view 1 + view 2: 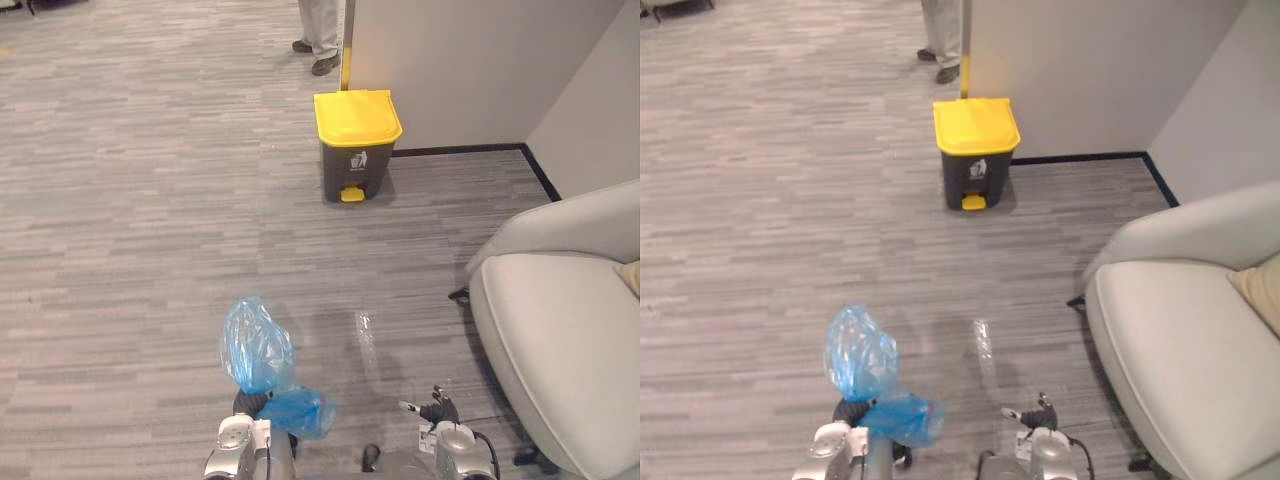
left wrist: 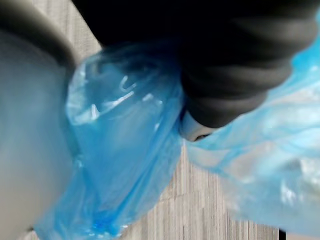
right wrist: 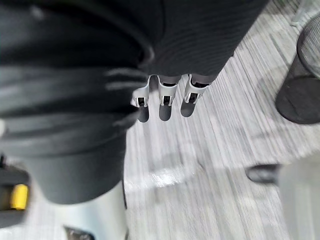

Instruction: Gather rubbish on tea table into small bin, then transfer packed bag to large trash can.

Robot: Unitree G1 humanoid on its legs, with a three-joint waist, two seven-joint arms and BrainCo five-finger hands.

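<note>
Left robot hand (image 1: 250, 404) is closed round the gathered neck of the blue bag (image 1: 256, 345), holding it off the floor low in front of the robot. Right robot hand (image 3: 161, 97) hangs empty with straight fingers. A pale armchair (image 1: 560, 340) stands to the right. The large trash can (image 1: 356, 145) sits well ahead by the wall, yellow lid down. The bag looks light, thin, soft and slippery, apt to tear or slide, so the bunched neck is the surest hold.
</note>
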